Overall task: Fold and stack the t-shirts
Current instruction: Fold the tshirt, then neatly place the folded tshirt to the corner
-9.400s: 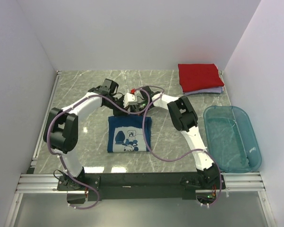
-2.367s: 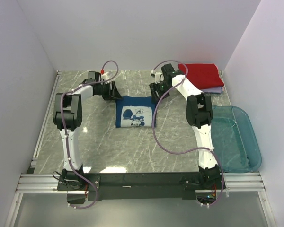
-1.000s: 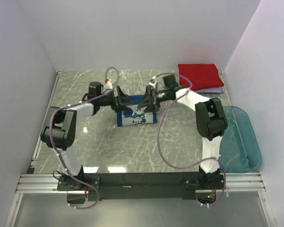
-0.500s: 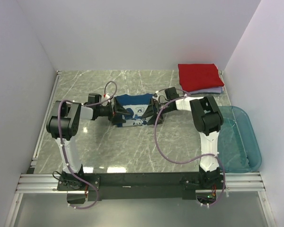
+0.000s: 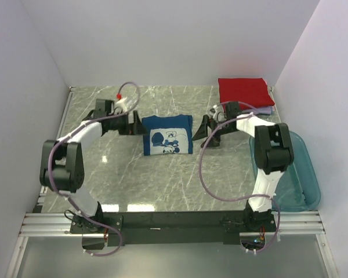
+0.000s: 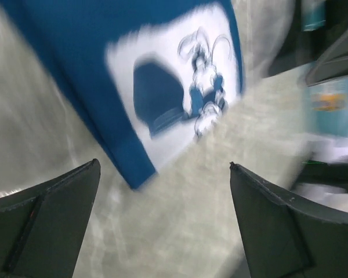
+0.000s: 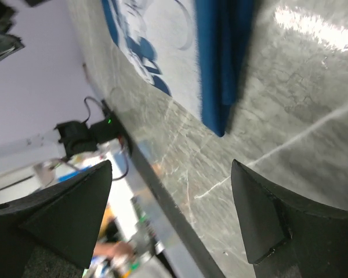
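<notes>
The left claw (image 5: 134, 127) and right claw (image 5: 203, 134) both gape, holding nothing, low over the counter (image 5: 162, 174). Between them, just beside each, lies the folded dark blue t-shirt (image 5: 167, 134), print up. The red t-shirt (image 5: 245, 92) rests on the lavender one (image 5: 262, 111) at the far right. The right claw is nearer that pile, so it likely does the carrying.

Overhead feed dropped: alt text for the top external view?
Folded dark blue t-shirt on the table between the left gripper and right gripper, both open, neither touching it. Red t-shirt stacked on lavender t-shirt, far right.
</notes>
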Motion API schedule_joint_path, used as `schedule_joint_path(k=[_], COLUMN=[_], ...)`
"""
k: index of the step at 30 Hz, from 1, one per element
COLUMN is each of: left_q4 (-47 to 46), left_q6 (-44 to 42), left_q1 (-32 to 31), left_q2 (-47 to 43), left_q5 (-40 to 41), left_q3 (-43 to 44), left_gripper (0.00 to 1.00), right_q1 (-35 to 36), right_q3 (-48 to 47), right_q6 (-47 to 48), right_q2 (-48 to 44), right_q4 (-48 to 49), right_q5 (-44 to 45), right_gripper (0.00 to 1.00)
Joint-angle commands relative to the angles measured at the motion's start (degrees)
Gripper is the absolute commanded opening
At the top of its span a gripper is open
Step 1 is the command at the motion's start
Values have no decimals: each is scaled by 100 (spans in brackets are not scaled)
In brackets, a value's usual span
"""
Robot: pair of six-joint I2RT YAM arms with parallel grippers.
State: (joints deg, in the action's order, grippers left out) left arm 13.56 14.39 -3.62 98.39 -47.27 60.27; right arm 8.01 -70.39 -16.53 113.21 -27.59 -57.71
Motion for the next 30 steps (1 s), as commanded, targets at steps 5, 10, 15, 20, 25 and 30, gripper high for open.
schedule_joint_path(k=[5, 10, 15, 20, 25, 30], left_q4=[-704, -934, -1171, -1084, -496, -468], left_q6=[-3378, -5092, -5588, -5737, -5623, -5763], left_q1=[-1877, -2907, -3521, -3813, -3927, -4015], left_q2=[-1374, -1121, -445, 355, 1067, 1419], left_q5=[2537, 2802, 2740, 2609, 2328, 2213], left_q3=[65, 63, 292, 678, 1363, 1584], left_gripper=[99, 100, 88, 67, 47, 41], right_q1=[-1, -71, -142, -370, -511, -537], right_q3=[-71, 148, 543, 614, 623, 790], right_q6=[-262, -482, -763, -974, -983, -1010], right_q2=[-1126, -1134, -1125, -1038, -994, -941], right_q4=[404, 562, 939, 975, 993, 1081], right_q5=[1103, 1253, 1254, 1017, 955, 911], right_gripper=[89, 89, 89, 89, 89, 89])
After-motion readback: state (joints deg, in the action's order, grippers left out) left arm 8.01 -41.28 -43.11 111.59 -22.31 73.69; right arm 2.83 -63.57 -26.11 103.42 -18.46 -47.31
